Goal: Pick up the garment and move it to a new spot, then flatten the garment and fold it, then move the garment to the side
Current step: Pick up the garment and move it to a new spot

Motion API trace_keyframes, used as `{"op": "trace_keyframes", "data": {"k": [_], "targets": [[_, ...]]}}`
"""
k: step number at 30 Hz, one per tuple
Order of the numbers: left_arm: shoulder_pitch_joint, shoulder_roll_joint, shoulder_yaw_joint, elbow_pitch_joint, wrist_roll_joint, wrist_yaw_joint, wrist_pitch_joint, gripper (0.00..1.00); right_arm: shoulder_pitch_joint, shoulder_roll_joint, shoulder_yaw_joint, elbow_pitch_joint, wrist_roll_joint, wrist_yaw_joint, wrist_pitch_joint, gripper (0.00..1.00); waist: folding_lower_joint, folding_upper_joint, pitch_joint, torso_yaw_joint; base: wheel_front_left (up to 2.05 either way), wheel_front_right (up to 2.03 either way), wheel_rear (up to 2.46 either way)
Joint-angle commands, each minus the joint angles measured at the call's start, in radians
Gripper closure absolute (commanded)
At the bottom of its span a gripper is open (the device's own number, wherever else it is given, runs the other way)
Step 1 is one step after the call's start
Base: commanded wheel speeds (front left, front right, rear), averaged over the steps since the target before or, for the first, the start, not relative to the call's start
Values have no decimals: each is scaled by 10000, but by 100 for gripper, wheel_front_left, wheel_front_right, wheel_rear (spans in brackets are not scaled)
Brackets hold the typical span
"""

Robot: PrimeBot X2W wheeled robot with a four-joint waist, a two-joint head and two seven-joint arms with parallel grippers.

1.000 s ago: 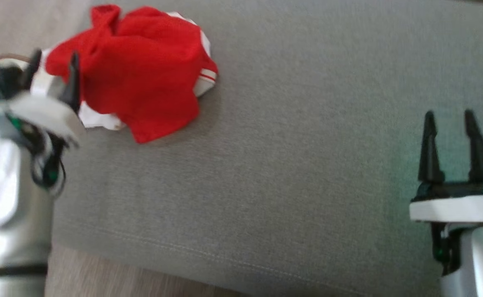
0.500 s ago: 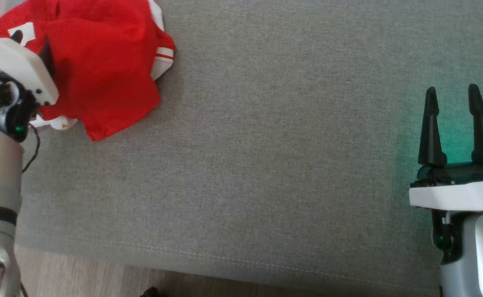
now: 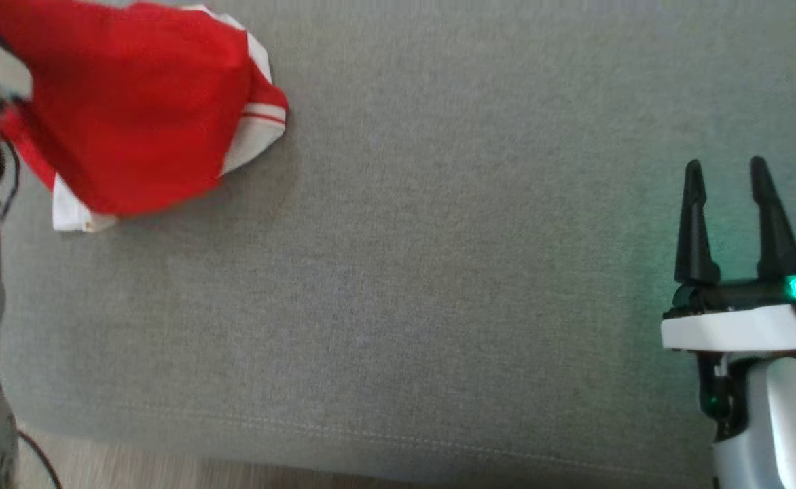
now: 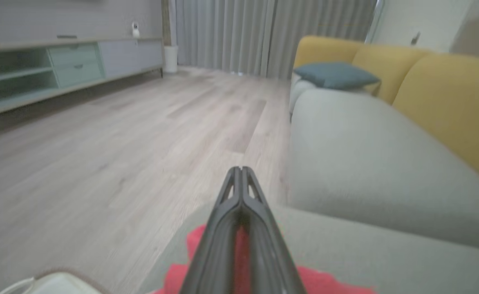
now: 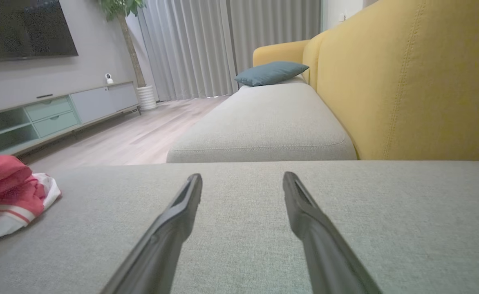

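Grey sofa seat, yellow backrest, teal cushion, wood floor, grey curtains

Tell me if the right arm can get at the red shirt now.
Probably, path-wise: only bare cushion lies between the open right end effector and the shirt, though it sits far across.

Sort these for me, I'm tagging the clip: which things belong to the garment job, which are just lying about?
Job: red-and-white garment, left gripper shut on it, open right gripper, grey seat cushion.
Lying about: blue pillow, TV cabinet, plant pot, curtains.
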Motion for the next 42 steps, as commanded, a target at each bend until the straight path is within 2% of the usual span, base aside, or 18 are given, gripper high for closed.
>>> {"op": "trace_keyframes", "data": {"k": [1,6,12,18,23,32,33,36,42], "targets": [[-522,676,389,-714,-137,29,-335,100,63,-56,341,-103,183,40,-168,0,-1,0,-646,-149,0,0,0],[-571,556,625,-1842,-335,86,-596,100,209,-56,470,305,510,40,-327,0,-1,0,-1418,-365,0,0,0],[-346,208,723,-3840,-619,453,-312,100,286,-56,925,639,866,40,-447,0,-1,0,-2148,-861,0,0,0],[139,-334,273,-5825,-685,841,581,100,188,-56,1526,610,1110,40,-486,0,-1,0,-2410,-1683,0,0,0],[305,-973,-393,-6838,-581,1133,1166,100,37,-56,2082,323,1302,40,-494,0,-1,0,-2327,-2567,0,0,0],[203,-2191,-1753,-6686,-245,1332,1500,100,-302,-56,3304,-344,1730,40,-496,0,-1,0,-1624,-4395,0,0,0],[169,-2428,-2089,-6465,-217,1289,1421,100,-363,-56,3604,-493,1833,40,-496,0,-1,0,-1432,-4803,0,0,0],[63,-2683,-2502,-6048,-241,1292,1145,100,-433,-56,4072,-640,1960,40,-497,0,-1,0,-1271,-5446,0,0,0],[-915,-2881,-3047,-4987,-381,1456,100,100,-421,-56,4771,-792,2116,40,-497,0,-1,0,-1150,-6489,0,0,0]]}}
